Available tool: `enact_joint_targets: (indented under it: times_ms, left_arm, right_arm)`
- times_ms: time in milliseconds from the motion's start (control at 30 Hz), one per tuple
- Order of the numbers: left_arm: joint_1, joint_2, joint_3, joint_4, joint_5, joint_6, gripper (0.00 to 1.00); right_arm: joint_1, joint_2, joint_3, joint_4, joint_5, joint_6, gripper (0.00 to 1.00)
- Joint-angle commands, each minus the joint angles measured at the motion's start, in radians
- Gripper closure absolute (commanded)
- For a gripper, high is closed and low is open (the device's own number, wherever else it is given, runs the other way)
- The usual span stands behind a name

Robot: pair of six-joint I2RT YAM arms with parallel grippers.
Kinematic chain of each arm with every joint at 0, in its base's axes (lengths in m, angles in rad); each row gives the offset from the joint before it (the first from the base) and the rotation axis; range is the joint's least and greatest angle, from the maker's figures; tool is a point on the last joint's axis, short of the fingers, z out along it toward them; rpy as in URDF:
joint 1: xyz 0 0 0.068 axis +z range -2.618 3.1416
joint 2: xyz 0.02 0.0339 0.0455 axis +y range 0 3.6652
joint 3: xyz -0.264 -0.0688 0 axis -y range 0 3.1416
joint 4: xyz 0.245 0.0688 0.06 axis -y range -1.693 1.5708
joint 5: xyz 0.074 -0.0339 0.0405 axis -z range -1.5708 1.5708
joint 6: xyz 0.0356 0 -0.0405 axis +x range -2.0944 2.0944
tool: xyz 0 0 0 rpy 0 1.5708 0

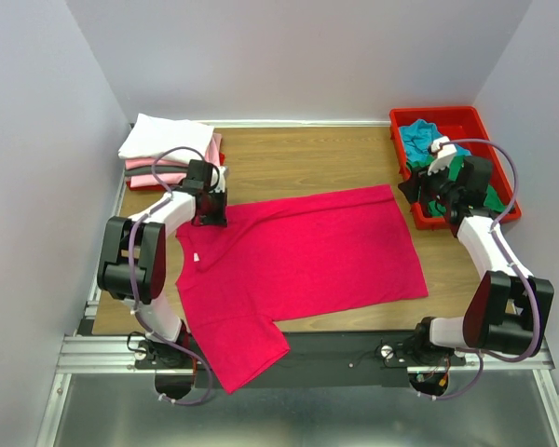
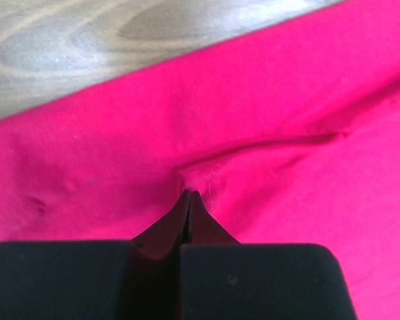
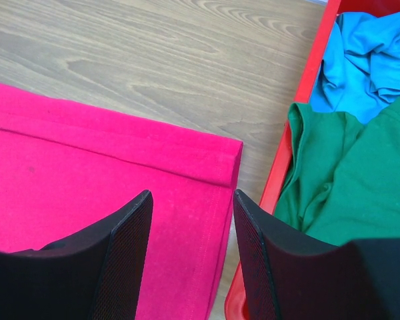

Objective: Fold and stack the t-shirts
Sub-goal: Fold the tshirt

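At the near edge of the table (image 1: 298,158), I find one sleeve of the crimson shirt (image 1: 307,256) hanging over the front. The rest of the shirt lies spread flat across the middle of the wood, with its small white neck label (image 1: 195,257) toward the left side.

Left gripper (image 1: 211,212): it is down on the shirt's far left part, beyond the label. In my left wrist view its jaws are clenched tight on a small raised pinch of the crimson cloth, which puckers at the tips.

Right gripper (image 3: 190,197): it is over the shirt's far right corner, jaws released and standing apart with nothing between them. The tips do not touch the cloth. The hemmed corner lies just beside the rim of a red tray (image 3: 280,173).

In that tray, a green shirt (image 3: 347,180) lies crumpled nearer me and a blue shirt (image 3: 367,60) beyond it.

At the far left corner sits a stack of folded shirts (image 1: 168,140), white on top, pale pink and grey beneath, just beyond the left gripper.
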Motion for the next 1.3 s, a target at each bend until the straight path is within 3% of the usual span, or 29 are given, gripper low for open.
enact_joint_targets:
  times_ms: [0,367,867,933,967,1000,1100,1167,1267]
  left_arm:
    - [-0.005,-0.073,-0.031,0.012,0.067,-0.005,1.00]
    - [-0.024,-0.228,-0.159,0.035,0.208,-0.036,1.00]
    - [-0.179,-0.351,-0.317,0.096,0.334,-0.154,1.00]
    - [-0.252,-0.348,-0.325,0.107,0.334,-0.186,0.91]
    - [-0.280,-0.348,-0.330,0.096,0.317,-0.209,0.63]
    - [-0.316,-0.345,-0.325,0.077,0.272,-0.231,0.49]
    - [-0.370,-0.426,-0.313,0.040,0.232,-0.274,0.43]
    - [-0.395,-0.495,-0.281,0.024,0.180,-0.327,0.30]
    - [-0.393,-0.581,-0.223,-0.066,-0.049,-0.331,0.25]
  right_arm:
    - [-0.014,-0.010,-0.014,-0.012,-0.023,0.009,0.41]
    - [-0.023,-0.021,-0.012,-0.012,-0.029,0.015,0.41]
    - [-0.033,-0.035,-0.011,-0.012,-0.035,0.017,0.41]
    - [-0.034,-0.035,-0.009,-0.012,-0.035,0.017,0.41]
    - [-0.033,-0.035,-0.011,-0.012,-0.035,0.016,0.41]
    - [-0.034,-0.035,-0.009,-0.012,-0.035,0.016,0.41]
    - [-0.036,-0.039,-0.012,-0.012,-0.032,0.015,0.41]
    - [-0.040,-0.038,-0.012,-0.012,-0.034,0.012,0.41]
    - [-0.039,-0.030,-0.011,-0.012,-0.040,0.010,0.41]
